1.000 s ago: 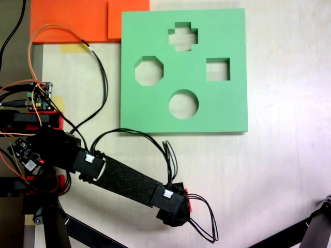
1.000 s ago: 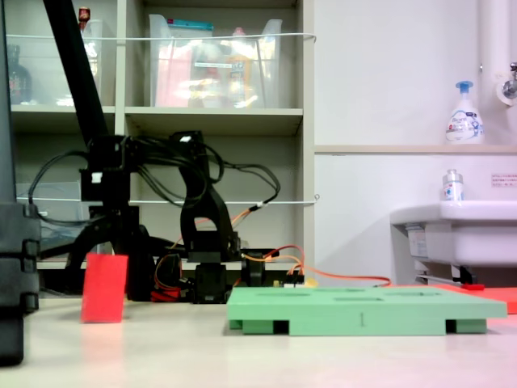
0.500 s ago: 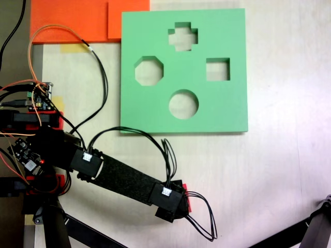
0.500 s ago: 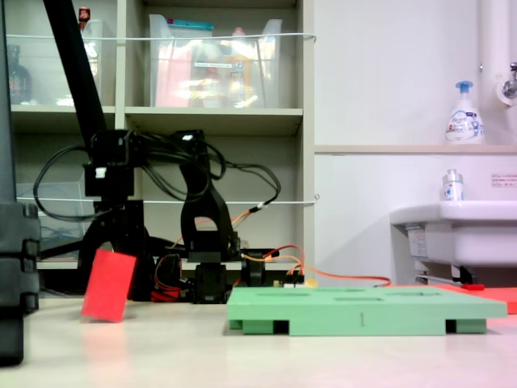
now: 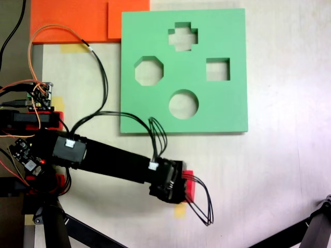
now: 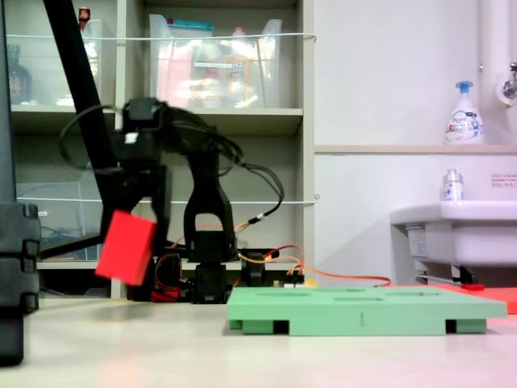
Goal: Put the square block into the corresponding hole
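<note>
Block is off the desk now: a second ago the square block (image 6: 126, 246) sat upright on the desk (image 6: 242, 356) at lower left of the second exterior view, half a second ago it was tipping, now it hangs tilted and clear of the surface, mid-left of frame. In the first exterior view the arm has swung flatter and the hand (image 5: 178, 187) has shifted up toward the green board (image 5: 232, 31); only a red sliver of the block shows past the hand there, lower centre. A small yellow tag (image 5: 180, 210) is now uncovered on the desk just below the hand.

Hand is clamped on the block; fingers themselves mostly hidden by the wrist from above.

Meaning: grasp looks good, lift done, transport not yet done. The square hole (image 5: 217, 69) is at mid-right of the board, well apart from the block, still empty. Block is tilted, so I'd expect it needs levelling before insertion.

Writing: the pump bottle (image 6: 464, 113) at upper right of the second exterior view has a label, too small to read. Nothing else legible.
</note>
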### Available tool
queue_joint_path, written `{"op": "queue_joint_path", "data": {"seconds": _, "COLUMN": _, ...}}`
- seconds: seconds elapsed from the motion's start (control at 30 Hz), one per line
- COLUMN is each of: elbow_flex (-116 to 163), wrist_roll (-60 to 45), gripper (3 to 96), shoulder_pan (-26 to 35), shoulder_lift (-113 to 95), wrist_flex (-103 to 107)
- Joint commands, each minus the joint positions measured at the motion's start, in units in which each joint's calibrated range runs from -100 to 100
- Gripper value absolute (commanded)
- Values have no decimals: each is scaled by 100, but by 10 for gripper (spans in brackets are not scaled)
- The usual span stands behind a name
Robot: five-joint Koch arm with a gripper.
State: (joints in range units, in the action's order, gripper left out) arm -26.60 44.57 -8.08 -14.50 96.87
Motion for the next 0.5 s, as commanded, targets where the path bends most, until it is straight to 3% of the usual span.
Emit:
{"op": "queue_joint_path", "data": {"seconds": 0.03, "elbow_flex": -380, "wrist_roll": 806, "gripper": 241, "shoulder_pan": 449, "shoulder_lift": -547, "wrist_flex": 313}}
{"op": "queue_joint_path", "data": {"seconds": 0.27, "elbow_flex": -1367, "wrist_roll": 1514, "gripper": 240, "shoulder_pan": 1465, "shoulder_lift": 472, "wrist_flex": 313}}
{"op": "queue_joint_path", "data": {"seconds": 0.5, "elbow_flex": -3421, "wrist_roll": 1709, "gripper": 238, "shoulder_pan": 1885, "shoulder_lift": 2344, "wrist_flex": 313}}
